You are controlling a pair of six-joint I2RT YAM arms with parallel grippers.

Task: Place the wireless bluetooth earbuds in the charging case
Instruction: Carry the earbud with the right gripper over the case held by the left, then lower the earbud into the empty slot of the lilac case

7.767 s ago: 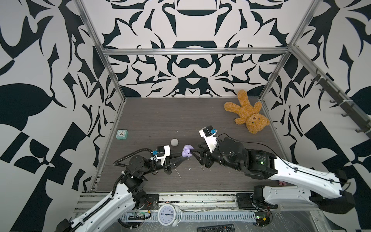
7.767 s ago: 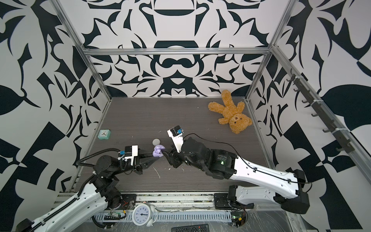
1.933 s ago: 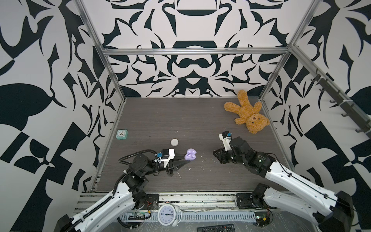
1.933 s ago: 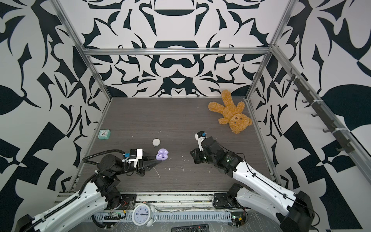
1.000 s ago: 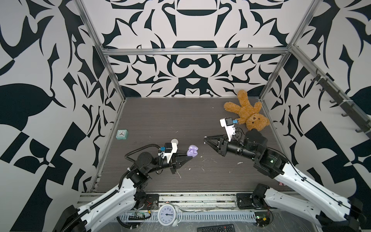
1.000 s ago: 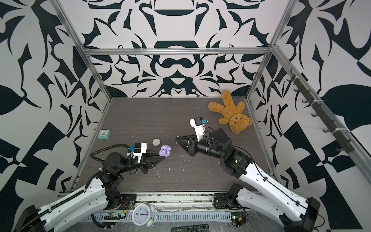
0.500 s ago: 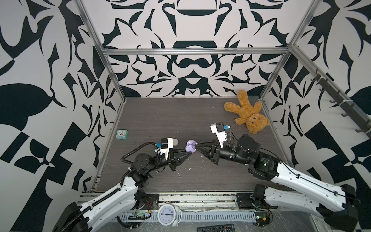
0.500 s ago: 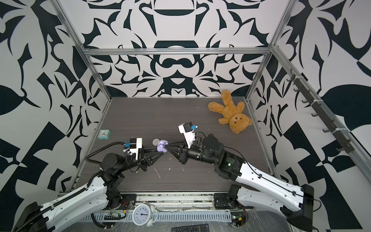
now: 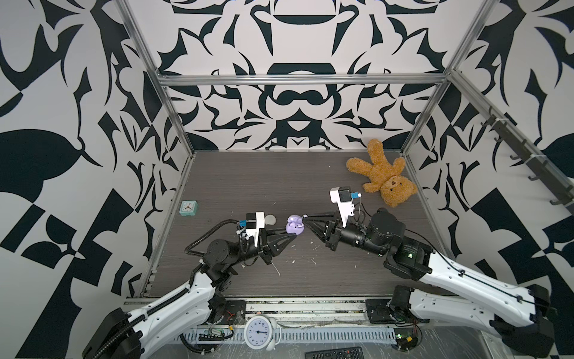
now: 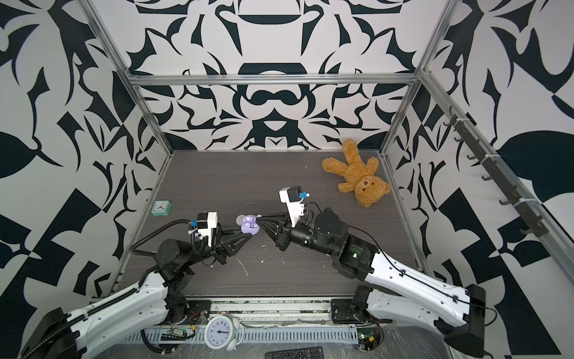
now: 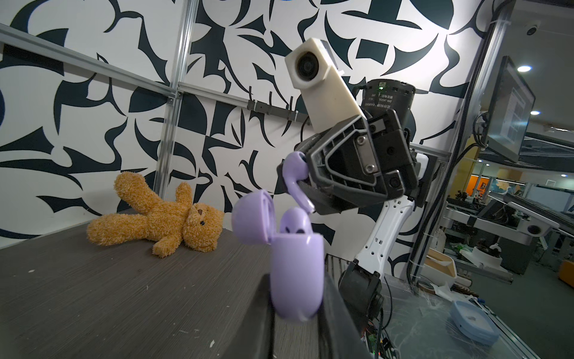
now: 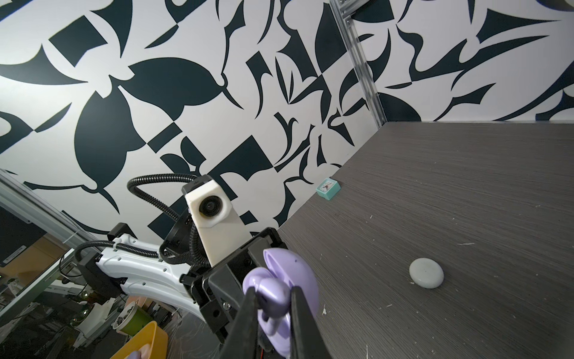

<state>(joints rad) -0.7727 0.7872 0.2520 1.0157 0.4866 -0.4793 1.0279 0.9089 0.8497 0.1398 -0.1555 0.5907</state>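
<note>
Concurrently, left end effector (image 9: 291, 238) clamped the open charging case (image 11: 296, 264); right end effector (image 12: 273, 301) pinched a purple earbud (image 11: 294, 174) above it.

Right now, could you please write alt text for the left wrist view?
The left gripper holds an open purple charging case, one earbud seated; the right gripper holds a second purple earbud above it. Teddy bear behind.
</note>
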